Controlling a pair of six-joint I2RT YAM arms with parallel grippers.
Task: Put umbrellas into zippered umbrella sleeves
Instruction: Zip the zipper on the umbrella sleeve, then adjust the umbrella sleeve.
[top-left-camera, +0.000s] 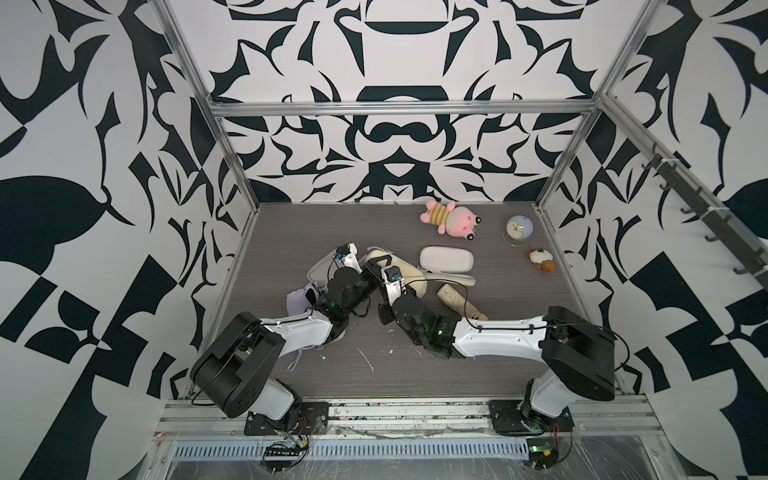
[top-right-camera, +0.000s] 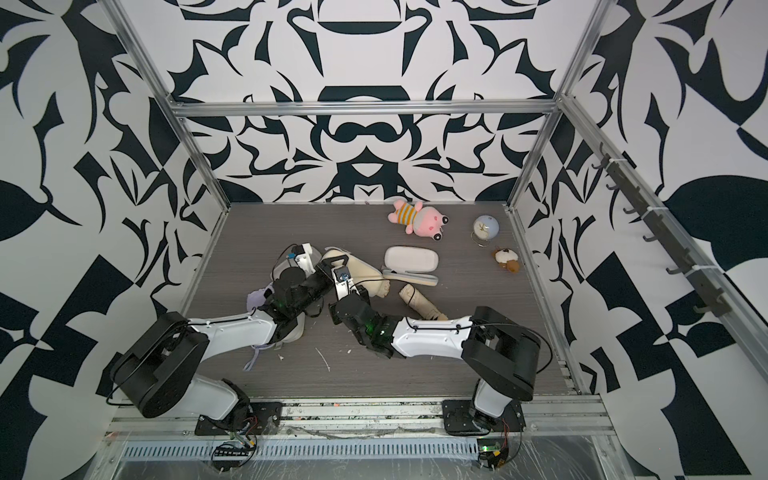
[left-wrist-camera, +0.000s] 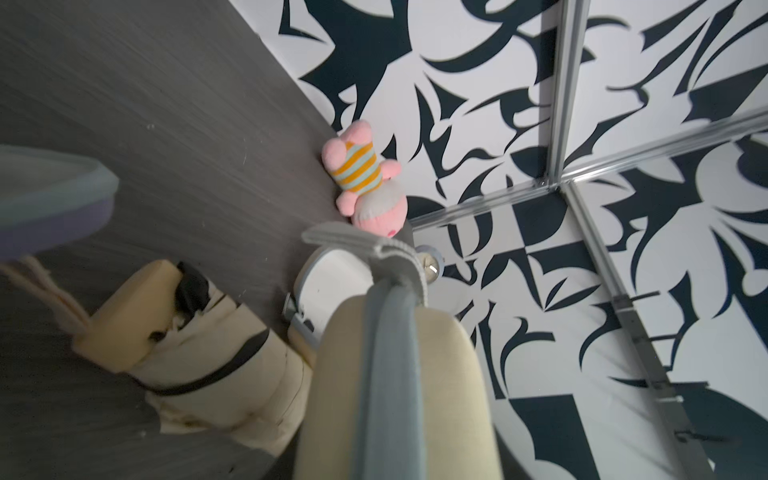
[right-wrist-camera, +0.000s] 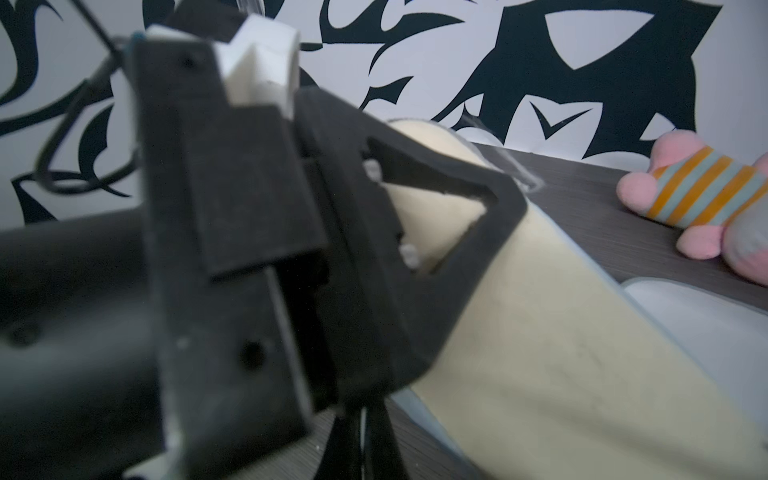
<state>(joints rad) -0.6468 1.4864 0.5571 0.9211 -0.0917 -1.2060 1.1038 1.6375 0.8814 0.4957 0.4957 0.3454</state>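
My left gripper (top-left-camera: 379, 262) is shut on a closed beige sleeve (top-left-camera: 401, 272), lifted at the middle of the table; its black finger (right-wrist-camera: 505, 208) presses the sleeve's cream side (right-wrist-camera: 561, 353). The grey zip edge (left-wrist-camera: 390, 365) runs up the left wrist view. My right gripper (right-wrist-camera: 365, 434) is shut beside the sleeve's near end; whether it pinches anything cannot be told. An open beige sleeve (top-left-camera: 446, 258) shows its white lining. A beige umbrella (top-left-camera: 459, 302) lies by the right arm. A lavender umbrella (top-left-camera: 300, 300) lies partly under the left arm.
A pink plush toy (top-left-camera: 451, 218), a small round clock (top-left-camera: 519, 228) and a brown plush (top-left-camera: 541, 260) sit at the back right. A white-lined sleeve half (top-left-camera: 320, 272) lies behind the left gripper. Metal frame posts and patterned walls close in the table.
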